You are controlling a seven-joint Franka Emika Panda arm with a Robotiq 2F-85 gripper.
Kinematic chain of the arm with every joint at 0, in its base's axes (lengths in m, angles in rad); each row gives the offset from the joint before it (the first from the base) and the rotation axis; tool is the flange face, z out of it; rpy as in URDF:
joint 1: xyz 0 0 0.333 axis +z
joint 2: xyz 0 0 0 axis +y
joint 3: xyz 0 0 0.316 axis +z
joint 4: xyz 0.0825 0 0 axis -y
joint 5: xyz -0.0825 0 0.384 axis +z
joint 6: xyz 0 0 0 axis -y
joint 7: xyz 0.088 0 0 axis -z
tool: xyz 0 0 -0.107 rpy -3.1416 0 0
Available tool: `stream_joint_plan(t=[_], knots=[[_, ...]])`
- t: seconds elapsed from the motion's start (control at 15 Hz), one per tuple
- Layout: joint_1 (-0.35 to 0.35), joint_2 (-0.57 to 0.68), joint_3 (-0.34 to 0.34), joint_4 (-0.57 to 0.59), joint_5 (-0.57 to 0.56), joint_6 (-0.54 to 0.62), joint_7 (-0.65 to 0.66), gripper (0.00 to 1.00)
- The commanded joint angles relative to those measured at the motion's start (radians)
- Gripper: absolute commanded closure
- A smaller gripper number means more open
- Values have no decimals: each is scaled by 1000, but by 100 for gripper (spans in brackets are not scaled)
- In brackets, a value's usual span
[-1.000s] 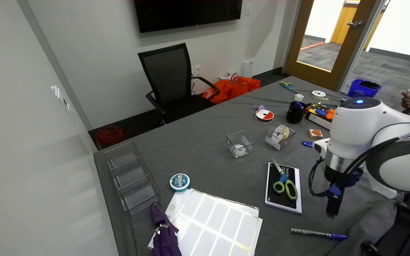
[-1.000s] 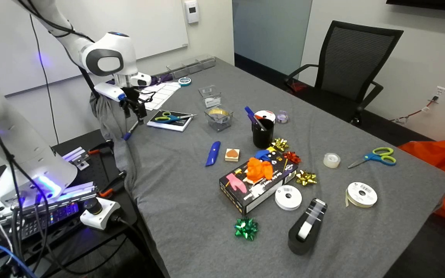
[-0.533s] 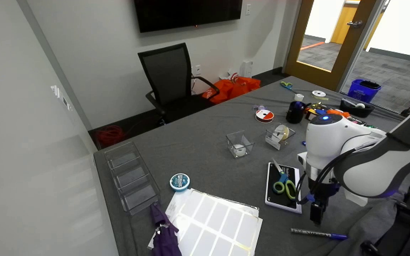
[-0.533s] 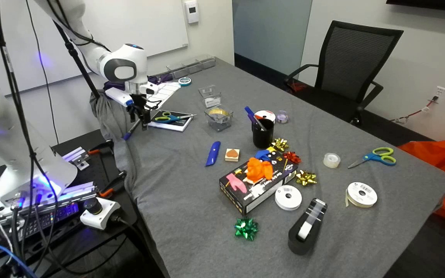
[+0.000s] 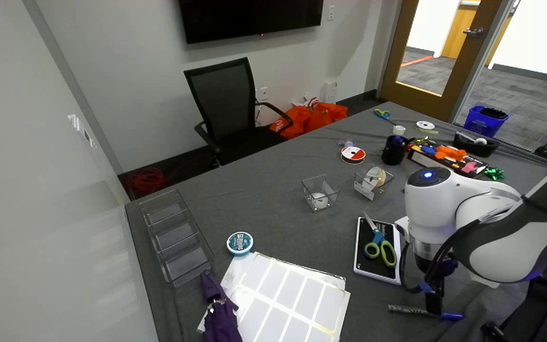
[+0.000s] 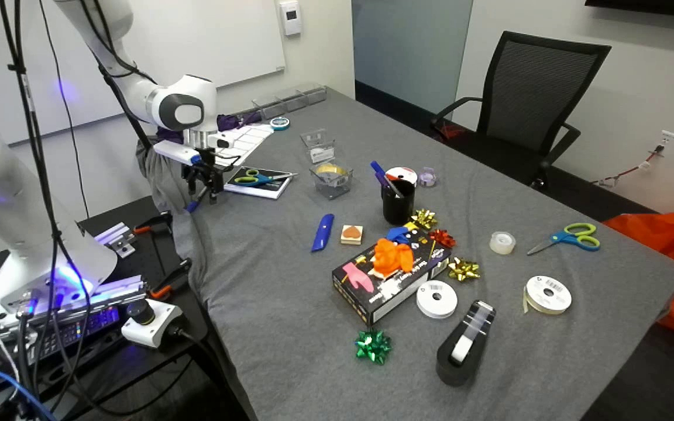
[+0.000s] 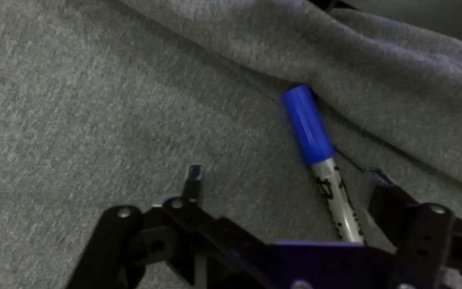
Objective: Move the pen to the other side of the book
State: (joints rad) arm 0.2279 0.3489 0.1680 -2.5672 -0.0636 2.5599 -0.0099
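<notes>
Blue-capped, the pen (image 7: 324, 165) is slanting toward the wrist view's lower right, showing between your wide-spread fingers (image 7: 389, 200), sitting nearer the frame-right one.

In an exterior view I look down past the near white sheet (image 5: 285, 304) over the counter (image 5: 264, 209), my fingers (image 5: 434, 303) at four o'clock, the chair (image 5: 226, 102) at eleven. In an exterior view the tape dispenser (image 6: 467, 345) is near, that sheet far, the chair at two. Both share the book (image 5: 367, 266) and pen (image 5: 409, 310). My wrist view looks down, close, past fingers at six.
</notes>
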Motion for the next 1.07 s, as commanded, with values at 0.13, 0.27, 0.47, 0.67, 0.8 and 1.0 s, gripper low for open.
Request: stream_joint_plan(t=[0.13,0.27,0.47,0.67,0.8,1.0], knots=[[43,20,-3,-3,-64,-1,49,25],[55,23,-8,-2,-80,-1,72,33],[64,27,-10,0,-94,-2,96,55],[68,34,-12,-1,-100,-1,108,75],[67,35,-12,-1,-103,-1,110,89],[54,13,1,-12,-84,-10,92,96]])
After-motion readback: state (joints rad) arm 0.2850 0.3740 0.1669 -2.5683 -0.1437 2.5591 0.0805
